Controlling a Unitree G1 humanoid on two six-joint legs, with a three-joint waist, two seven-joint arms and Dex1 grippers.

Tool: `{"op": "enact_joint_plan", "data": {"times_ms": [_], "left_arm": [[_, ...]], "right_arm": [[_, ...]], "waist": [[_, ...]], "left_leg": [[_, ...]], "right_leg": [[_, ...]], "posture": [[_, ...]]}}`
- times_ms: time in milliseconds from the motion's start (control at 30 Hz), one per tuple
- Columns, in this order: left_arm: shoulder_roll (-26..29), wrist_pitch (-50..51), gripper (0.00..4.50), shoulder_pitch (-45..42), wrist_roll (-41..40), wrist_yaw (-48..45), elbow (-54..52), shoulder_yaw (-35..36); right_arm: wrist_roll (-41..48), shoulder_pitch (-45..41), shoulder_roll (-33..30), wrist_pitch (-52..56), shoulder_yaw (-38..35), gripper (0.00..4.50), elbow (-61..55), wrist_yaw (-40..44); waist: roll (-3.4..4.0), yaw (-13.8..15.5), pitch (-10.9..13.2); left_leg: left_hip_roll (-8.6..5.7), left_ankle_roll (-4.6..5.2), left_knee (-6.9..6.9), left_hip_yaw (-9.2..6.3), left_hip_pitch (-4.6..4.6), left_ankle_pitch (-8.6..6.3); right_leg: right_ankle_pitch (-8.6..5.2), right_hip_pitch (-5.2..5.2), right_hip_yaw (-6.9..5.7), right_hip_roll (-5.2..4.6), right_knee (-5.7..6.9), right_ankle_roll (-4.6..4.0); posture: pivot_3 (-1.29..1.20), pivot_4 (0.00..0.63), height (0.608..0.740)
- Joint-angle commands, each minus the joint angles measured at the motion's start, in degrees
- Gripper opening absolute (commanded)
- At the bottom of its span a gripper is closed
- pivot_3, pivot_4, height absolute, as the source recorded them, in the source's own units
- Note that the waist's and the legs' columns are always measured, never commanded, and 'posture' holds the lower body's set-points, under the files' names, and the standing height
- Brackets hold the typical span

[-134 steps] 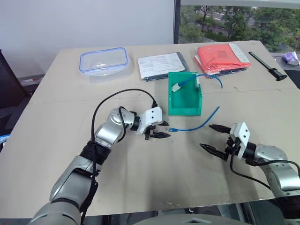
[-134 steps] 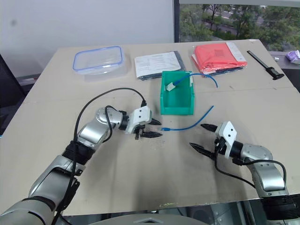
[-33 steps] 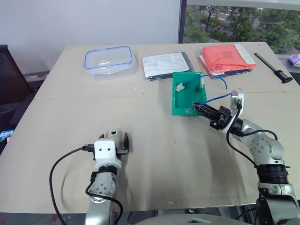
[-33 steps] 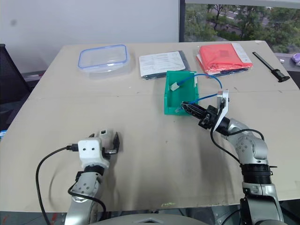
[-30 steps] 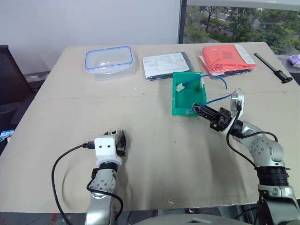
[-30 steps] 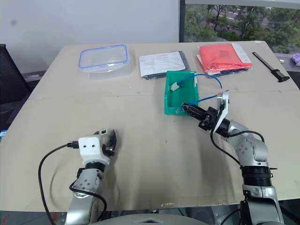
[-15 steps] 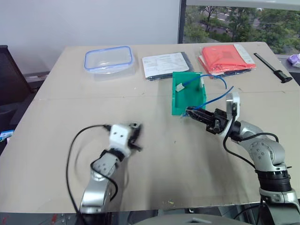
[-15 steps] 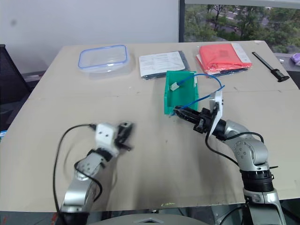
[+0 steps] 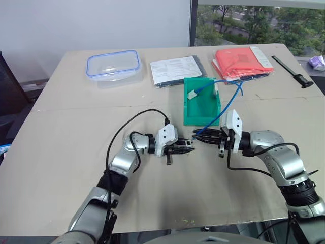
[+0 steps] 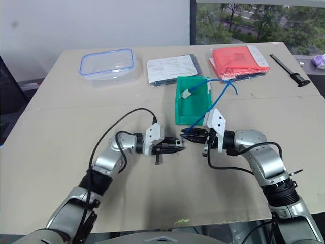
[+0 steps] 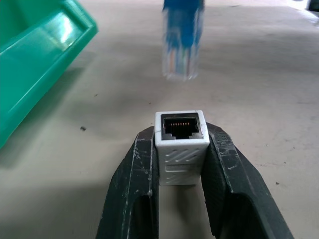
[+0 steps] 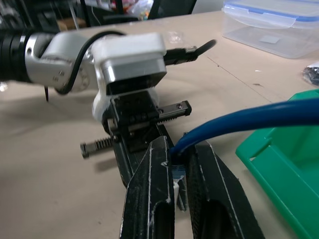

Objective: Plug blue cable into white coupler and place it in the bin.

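The bin (image 9: 202,109) is bright green, the cable (image 9: 223,107) vivid blue with a clear plug. The coupler (image 11: 180,144) is white with diagonal ribbing and a dark socket. Black fingers (image 11: 132,189) flank it above the plain beige table (image 9: 61,142). A red folder (image 9: 241,61) lies upper right.

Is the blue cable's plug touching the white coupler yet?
Apart. The left wrist view shows bare table between the blue cable's plug and the white coupler.

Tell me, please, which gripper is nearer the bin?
Right. The right gripper sits just before the bin front lip, holding the cable; the left gripper is farther back, holding the coupler.
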Motion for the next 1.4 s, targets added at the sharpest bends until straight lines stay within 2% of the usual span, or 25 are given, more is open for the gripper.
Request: {"op": "enact_joint_plan", "data": {"times_ms": [33, 200, 700, 867, 1100, 1167, 1267, 1400], "left_arm": [[-1.23, -2.02, 0.56, -1.31, -0.30, -4.52, 4.20, -1.11], [-1.90, -4.64, 0.56, -3.07, 0.80, -7.49, 8.45, -1.05], [-4.05, -8.30, 0.56, -6.12, 2.60, -8.41, 14.19, -0.53], [-4.80, -8.83, 0.56, -6.94, 3.04, -8.48, 15.30, -0.42], [-5.76, -9.58, 0.56, -6.95, 3.56, -7.83, 15.73, 0.17], [-5.83, -9.62, 0.56, -6.83, 3.73, -7.66, 15.57, 0.32], [-5.48, -9.76, 0.56, -6.41, 3.89, -7.57, 15.23, 0.48], [-5.28, -9.21, 0.56, -6.04, 4.48, -6.26, 15.38, 0.94]], "right_arm": [[-1.58, -0.41, -0.81, -2.73, 0.94, 0.00, -1.59, 1.47], [-4.12, -1.24, -1.67, -5.23, 2.28, 0.00, -0.68, 3.21], [-12.11, -5.09, -2.04, -12.56, 8.57, 0.00, 7.77, 8.65], [-14.37, -6.57, -1.37, -12.02, 11.01, 0.00, 11.38, 9.48], [-19.17, -3.33, -1.92, -7.11, 18.06, 0.00, 17.72, 11.07], [-18.60, -2.79, -1.22, -10.54, 17.38, 0.00, 17.79, 11.13], [-8.42, -4.08, 3.74, -5.61, 9.53, 0.00, 12.17, 8.28], [-5.42, -6.56, 3.65, -3.18, 5.23, 0.00, 7.90, 8.19]], "waist": [[0.00, 0.00, 0.00], [-0.01, -0.10, 0.00], [-0.04, -0.01, -0.04], [-0.07, 0.00, -0.08], [-0.20, 0.01, -1.07], [-0.16, -0.01, -1.28], [-0.18, -0.10, -1.26], [-0.05, -0.36, -1.13]], "left_leg": [[0.00, 0.01, 0.01, 0.00, 0.00, 0.00], [-0.01, 0.01, 0.03, -0.01, 0.01, 0.00], [-0.03, 0.18, 0.13, -0.04, 0.19, -0.09], [-0.04, 0.18, 0.16, -0.04, 0.23, -0.09], [-0.03, 0.27, 0.15, -0.09, 0.48, -0.14], [-0.03, 0.28, 0.15, -0.10, 0.63, -0.15], [0.00, 0.29, 0.04, -0.13, 1.09, -0.17], [0.01, 0.29, -0.01, -0.15, 1.09, -0.16]], "right_leg": [[0.00, 0.01, 0.00, 0.00, 0.01, 0.00], [0.01, 0.01, -0.03, 0.05, 0.03, 0.01], [0.04, 0.22, -0.03, 0.21, 0.13, 0.07], [0.04, 0.26, -0.03, 0.23, 0.15, 0.07], [0.04, 0.47, -0.05, 0.25, 0.15, 0.07], [0.04, 0.64, -0.05, 0.25, 0.13, 0.08], [0.02, 1.14, -0.06, 0.26, 0.01, 0.08], [0.02, 1.15, -0.02, 0.27, 0.00, 0.08]], "posture": [[0.00, 0.150, 0.740], [0.00, 0.150, 0.740], [0.00, 0.150, 0.740], [0.00, 0.150, 0.740], [0.00, 0.150, 0.740], [0.00, 0.150, 0.740], [0.00, 0.150, 0.740], [0.00, 0.150, 0.740]]}}
